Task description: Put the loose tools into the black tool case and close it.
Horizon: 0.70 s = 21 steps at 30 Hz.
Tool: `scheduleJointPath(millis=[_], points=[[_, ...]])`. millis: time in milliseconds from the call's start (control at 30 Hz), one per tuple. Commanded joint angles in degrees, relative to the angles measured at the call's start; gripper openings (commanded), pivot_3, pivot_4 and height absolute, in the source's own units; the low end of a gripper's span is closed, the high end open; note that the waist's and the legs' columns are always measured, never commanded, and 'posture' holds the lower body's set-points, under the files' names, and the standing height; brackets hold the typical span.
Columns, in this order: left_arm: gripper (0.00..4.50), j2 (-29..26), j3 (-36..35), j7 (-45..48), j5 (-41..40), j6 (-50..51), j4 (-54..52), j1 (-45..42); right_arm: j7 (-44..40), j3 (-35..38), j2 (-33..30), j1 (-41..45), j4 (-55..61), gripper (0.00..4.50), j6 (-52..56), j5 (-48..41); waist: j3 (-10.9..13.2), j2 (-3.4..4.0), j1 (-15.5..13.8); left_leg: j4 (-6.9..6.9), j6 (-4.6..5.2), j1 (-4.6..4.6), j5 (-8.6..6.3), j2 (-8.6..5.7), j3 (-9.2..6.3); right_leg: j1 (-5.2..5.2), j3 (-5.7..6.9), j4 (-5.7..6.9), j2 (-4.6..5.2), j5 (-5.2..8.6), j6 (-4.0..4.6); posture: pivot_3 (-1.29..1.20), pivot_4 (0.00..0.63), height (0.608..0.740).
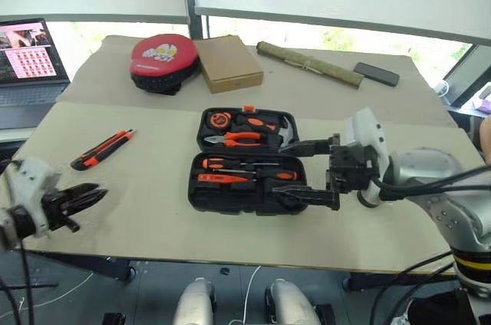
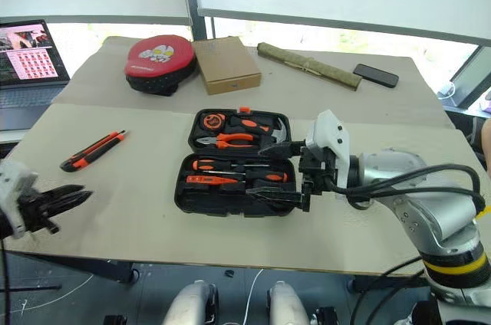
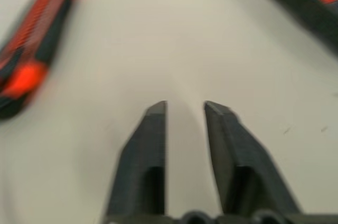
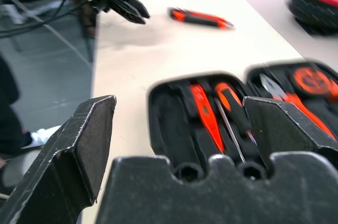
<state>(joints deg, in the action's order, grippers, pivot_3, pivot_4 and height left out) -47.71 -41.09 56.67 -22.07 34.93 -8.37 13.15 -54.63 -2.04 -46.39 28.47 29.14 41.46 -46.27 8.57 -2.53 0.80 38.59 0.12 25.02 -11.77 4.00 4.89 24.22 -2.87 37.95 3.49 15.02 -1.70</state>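
Observation:
The black tool case lies open in the middle of the table. Orange-and-black screwdrivers and a slim orange tester screwdriver rest in its near half. Pliers sit in the far half. An orange-and-black utility knife lies loose on the table left of the case. My left gripper hovers near the table's front-left edge, short of the knife, open with nothing between its fingers. My right gripper reaches in from the right, open wide over the case's right end, holding nothing.
At the back stand a red-and-black round pad, a brown cardboard box, an olive rolled bundle and a dark phone. A laptop sits beyond the table's left side.

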Motion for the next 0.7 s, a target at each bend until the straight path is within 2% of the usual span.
scheduleJointPath(millis=[33, 167, 267, 333, 367, 500, 700], points=[[2.89, -1.5, -3.8, -1.4, 0.1, -1.7, -0.9, 1.2, -3.3, -0.8, 0.3, 2.5, -1.7, 4.5, -1.7, 1.0, 0.0, 0.0, -0.4, 0.0, 0.0, 0.0, 0.0, -0.01, -0.01, 0.0, 0.03, 0.01, 0.0, 0.01, 0.01, 0.0, 0.15, 0.74], [4.4, -7.3, 2.1, -0.4, 2.6, -5.7, 7.4, -5.1, -4.2, -1.1, 0.9, 2.7, -1.9, 4.5, -1.8, 2.0, 0.0, 0.0, -1.6, 0.0, -0.04, -0.09, 0.0, 0.04, -0.09, 0.08, 0.37, -0.01, 0.03, 0.19, 0.38, 0.0, 0.15, 0.74], [4.46, -12.5, 10.0, 1.8, 5.1, -9.3, 17.8, -14.9, -3.8, -0.4, 1.3, 1.9, -0.7, 4.5, -1.2, 1.9, 0.0, -0.03, -1.8, -0.01, -0.06, -0.07, 0.01, 0.05, -0.05, 0.09, 0.43, -0.01, 0.06, 0.3, 0.64, 0.0, 0.15, 0.74], [4.46, -14.5, 19.0, 4.0, 9.3, -13.3, 30.1, -27.8, -2.2, 0.8, 1.4, 0.0, 1.2, 4.5, -0.6, 1.5, 0.0, -0.04, -2.0, -0.03, -0.06, -0.06, 0.01, 0.04, 0.04, 0.0, 0.4, -0.02, 0.08, 0.26, 0.58, 0.0, 0.15, 0.74], [4.46, -14.4, 23.6, 4.8, 12.4, -16.0, 37.0, -34.9, -1.2, 1.6, 1.4, -1.4, 2.4, 4.5, -0.3, 1.3, 0.0, -0.05, -2.0, -0.04, -0.04, -0.02, 0.02, 0.0, 0.03, -0.03, 0.41, 0.04, 0.06, 0.05, 0.22, 0.0, 0.15, 0.74], [4.46, -12.4, 34.3, 5.6, 20.6, -24.1, 56.3, -53.2, 2.1, 4.3, 1.0, -5.8, 6.5, 4.5, 0.6, 0.4, 0.0, -0.07, -1.4, -0.02, -0.03, 0.17, 0.03, 0.0, 0.06, 0.05, 0.38, 0.08, -0.07, 0.0, 0.14, 0.0, 0.15, 0.74], [4.46, -6.3, 43.5, 2.6, 29.1, -26.9, 74.6, -69.2, 7.1, 10.6, -0.4, -14.5, 12.8, 4.5, 1.3, -1.0, 0.0, -0.14, -1.2, -0.04, -0.02, 0.29, 0.01, -0.01, -0.01, 0.06, 0.4, 0.03, -0.11, 0.03, 0.08, 0.0, 0.15, 0.74]])
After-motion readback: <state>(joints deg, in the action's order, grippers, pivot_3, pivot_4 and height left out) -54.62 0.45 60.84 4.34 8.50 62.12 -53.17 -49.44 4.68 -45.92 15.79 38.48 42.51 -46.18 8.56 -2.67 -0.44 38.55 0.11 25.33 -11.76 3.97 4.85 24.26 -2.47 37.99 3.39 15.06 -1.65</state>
